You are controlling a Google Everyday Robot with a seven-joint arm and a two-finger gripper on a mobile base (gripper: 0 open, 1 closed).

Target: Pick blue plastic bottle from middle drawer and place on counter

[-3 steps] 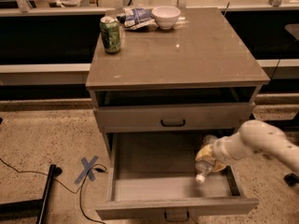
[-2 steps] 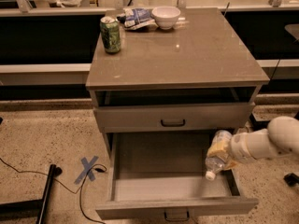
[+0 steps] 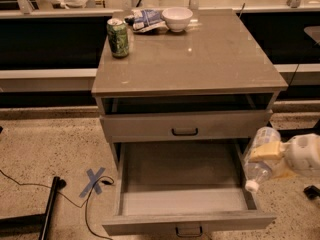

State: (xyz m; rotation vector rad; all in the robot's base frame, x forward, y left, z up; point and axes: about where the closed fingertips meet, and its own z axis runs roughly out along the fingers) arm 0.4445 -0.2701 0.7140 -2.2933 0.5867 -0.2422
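the gripper point(image 3: 266, 153), pinching the blue plastic bottle point(image 3: 256, 170), has lifted rightward above the middle drawer point(image 3: 185, 223).

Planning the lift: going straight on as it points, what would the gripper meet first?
The gripper, holding the blue plastic bottle beside the middle drawer, points left; probably that drawer's right wall first, depth unclear.

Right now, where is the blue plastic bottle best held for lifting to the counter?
Its mid-body, from the right, where the gripper is clamped across it. The blue plastic bottle hangs tilted, cap down, over the right edge of the middle drawer; the straight middle likely suits the jaws better than the neck.
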